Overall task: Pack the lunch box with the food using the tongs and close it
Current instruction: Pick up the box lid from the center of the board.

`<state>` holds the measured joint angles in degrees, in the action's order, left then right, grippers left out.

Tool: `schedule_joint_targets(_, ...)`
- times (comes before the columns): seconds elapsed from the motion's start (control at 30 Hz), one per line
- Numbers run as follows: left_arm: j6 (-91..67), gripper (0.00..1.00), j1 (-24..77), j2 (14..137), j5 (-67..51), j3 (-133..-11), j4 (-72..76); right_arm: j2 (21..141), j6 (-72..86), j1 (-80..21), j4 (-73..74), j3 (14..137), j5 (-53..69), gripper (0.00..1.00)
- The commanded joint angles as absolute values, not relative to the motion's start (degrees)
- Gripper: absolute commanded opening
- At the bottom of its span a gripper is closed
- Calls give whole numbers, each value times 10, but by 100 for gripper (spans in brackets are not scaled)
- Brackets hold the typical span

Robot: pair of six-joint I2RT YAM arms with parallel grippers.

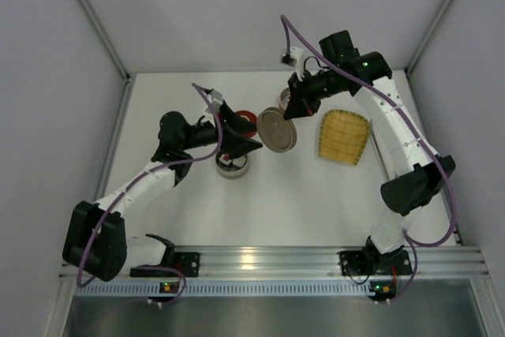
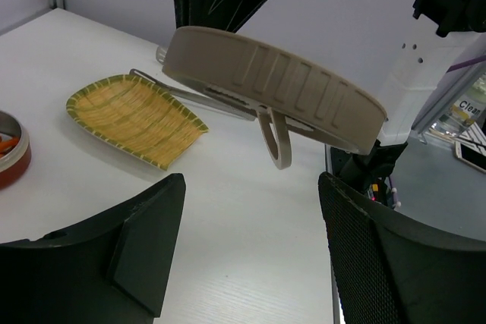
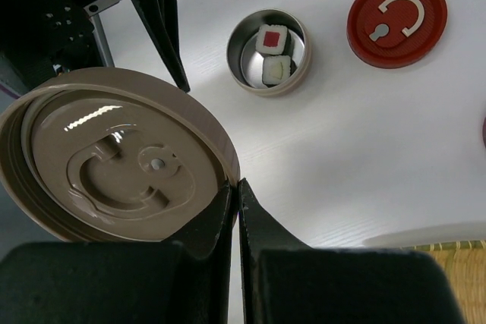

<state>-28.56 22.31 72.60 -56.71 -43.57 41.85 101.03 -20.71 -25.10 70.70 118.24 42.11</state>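
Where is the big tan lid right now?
In the top view, the tan lid is off the table, its rim pinched in the right gripper, between the yellow mat and the sushi tin.

Tilted beige lid (image 2: 281, 85) (mid-air) nr woven mat (image 2: 133, 115)

On the white bench (image 1: 316, 195), a yellow woven mat (image 1: 345, 136) lies flat. Well left of it sit a red lid (image 1: 245, 122) and an open round tin (image 3: 269, 51). Possibly tongs (image 2: 199, 99) lie just beside the mat.
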Motion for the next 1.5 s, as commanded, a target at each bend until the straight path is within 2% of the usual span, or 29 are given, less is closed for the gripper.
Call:
schedule_joint_targets(0.0, -254, 75, 244, 744, -576, -480, 426, 1010, -193, -257, 667, 1207, 437, 0)
schedule_joint_targets(0.23, -250, 73, 252, 757, -577, -484, 418, 1014, -188, -257, 665, 1206, 461, 0)
schedule_joint_targets(0.57, -291, 65, 256, 779, -529, -506, 438, 1015, -191, -265, 670, 1189, 490, 0)
schedule_joint_targets(0.83, -353, 61, 259, 794, -541, -525, 479, 1018, -191, -265, 671, 1189, 498, 0)
schedule_joint_targets(0.93, -370, 56, 267, 796, -555, -526, 493, 1020, -190, -265, 671, 1191, 506, 0)
schedule_joint_targets(1.07, -386, 45, 273, 795, -576, -531, 499, 1024, -187, -265, 674, 1190, 516, 0)
schedule_joint_targets(1.17, -384, 31, 273, 789, -591, -538, 483, 1024, -190, -265, 675, 1187, 519, 0)
schedule_joint_targets(1.47, -393, 4, 273, 767, -603, -529, 456, 1019, -188, -250, 677, 1176, 532, 0)
